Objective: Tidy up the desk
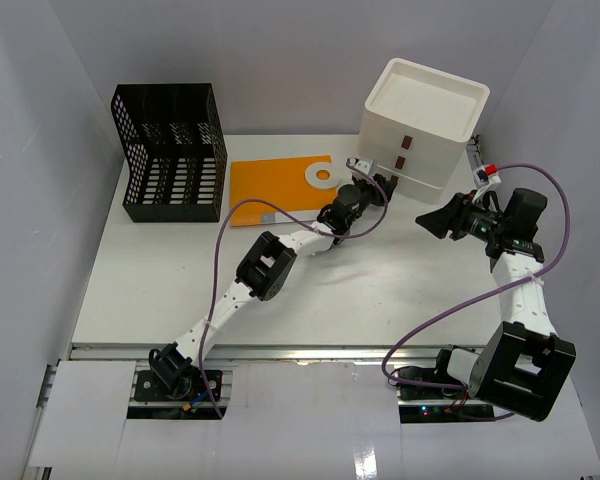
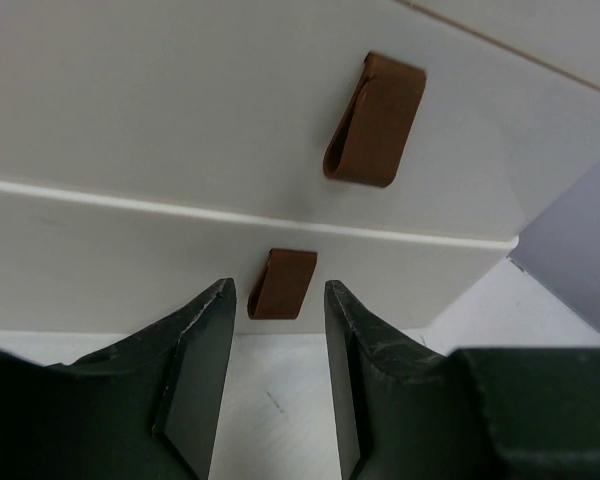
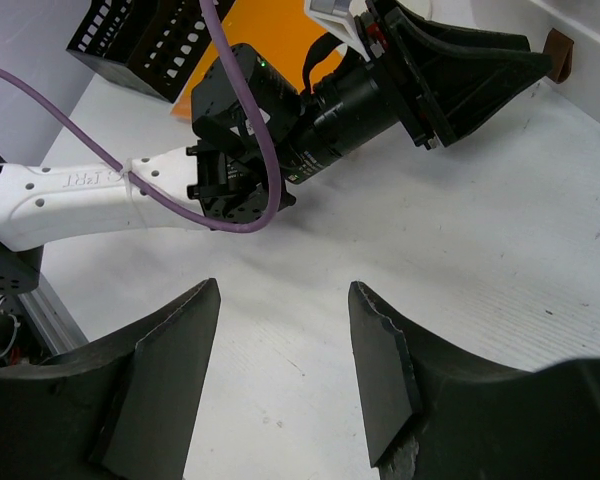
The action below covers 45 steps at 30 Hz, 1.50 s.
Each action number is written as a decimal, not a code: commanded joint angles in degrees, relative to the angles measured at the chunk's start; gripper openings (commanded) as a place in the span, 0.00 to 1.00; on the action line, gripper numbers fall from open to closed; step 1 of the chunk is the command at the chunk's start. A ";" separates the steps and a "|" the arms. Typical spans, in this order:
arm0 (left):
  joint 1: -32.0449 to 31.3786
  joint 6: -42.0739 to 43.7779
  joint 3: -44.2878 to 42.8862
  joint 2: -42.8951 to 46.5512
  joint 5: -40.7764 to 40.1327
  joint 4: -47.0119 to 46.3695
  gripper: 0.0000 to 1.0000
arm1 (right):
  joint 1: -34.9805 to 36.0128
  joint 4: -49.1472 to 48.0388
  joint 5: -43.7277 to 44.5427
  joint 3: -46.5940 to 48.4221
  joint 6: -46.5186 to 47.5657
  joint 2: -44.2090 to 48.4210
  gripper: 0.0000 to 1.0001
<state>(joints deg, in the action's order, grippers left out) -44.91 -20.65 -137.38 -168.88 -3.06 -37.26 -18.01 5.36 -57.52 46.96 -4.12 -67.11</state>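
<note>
L pincer [image 2: 278, 300] spread, nothing pinched. Lower brown pull tab [image 2: 285, 275] on drawer front [image 2: 130, 270] sits just ahead, centred btwn jaws, so closing should catch it for a pull.

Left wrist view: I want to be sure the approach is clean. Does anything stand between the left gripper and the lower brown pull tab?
Nothing visible does. The lower brown pull tab on the white drawer box shows straight ahead in the open gap of the left gripper, with only bare desk beneath.
</note>
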 commanded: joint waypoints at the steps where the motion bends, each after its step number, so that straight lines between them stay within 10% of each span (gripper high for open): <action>1: -0.18 -0.71 -2.63 -0.33 -0.84 -0.64 0.52 | -0.85 -2.98 -1.28 -0.67 -0.97 0.72 0.61; 20: 0.17 -0.23 4.94 3.86 1.50 -4.33 0.47 | -1.59 -4.67 -0.82 -2.18 -1.96 0.49 0.61; 33: 0.62 9.79 53.76 46.61 5.61 -10.15 0.81 | 0.64 -0.42 -4.03 1.20 12.56 -1.72 0.62; 45: 5.28 11.43 85.42 93.27 16.13 22.59 0.98 | 18.43 32.32 21.79 44.53 47.35 -19.14 0.76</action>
<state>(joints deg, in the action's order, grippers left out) -41.06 -11.50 -60.02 -84.21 8.65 -31.75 -1.47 29.37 -44.34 77.49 31.52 -81.47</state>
